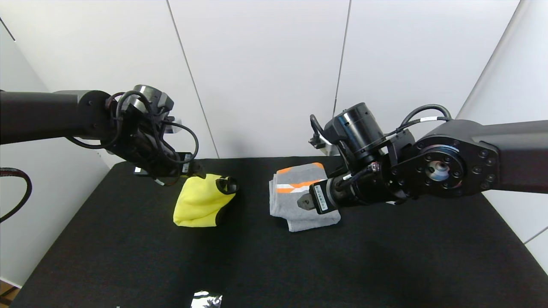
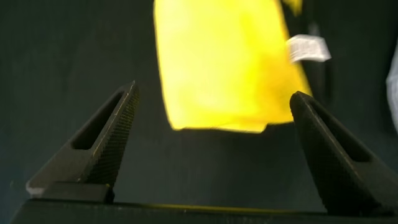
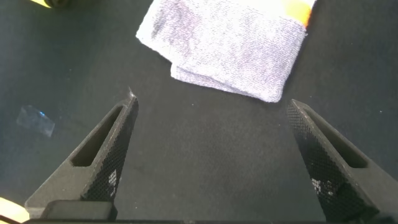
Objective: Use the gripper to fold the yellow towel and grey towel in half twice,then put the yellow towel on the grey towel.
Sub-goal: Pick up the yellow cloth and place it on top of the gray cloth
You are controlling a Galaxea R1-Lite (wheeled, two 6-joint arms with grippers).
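Observation:
The yellow towel (image 1: 199, 202) lies folded in a small bundle at the table's left middle. My left gripper (image 1: 212, 177) hovers at its far edge, open and empty. In the left wrist view the yellow towel (image 2: 221, 62) lies ahead of the open left gripper (image 2: 214, 93), apart from both fingers. The grey towel (image 1: 295, 194), folded with its white-and-orange band on top, lies at the middle right. My right gripper (image 1: 306, 202) hangs over it, open and empty. In the right wrist view the grey towel (image 3: 224, 43) lies beyond the open right gripper (image 3: 211, 102).
The black table (image 1: 376, 256) has white wall panels behind it. A shiny scrap (image 1: 206, 299) lies at the front edge and shows in the right wrist view (image 3: 35, 119). A white label (image 2: 308, 48) sticks out of the yellow towel.

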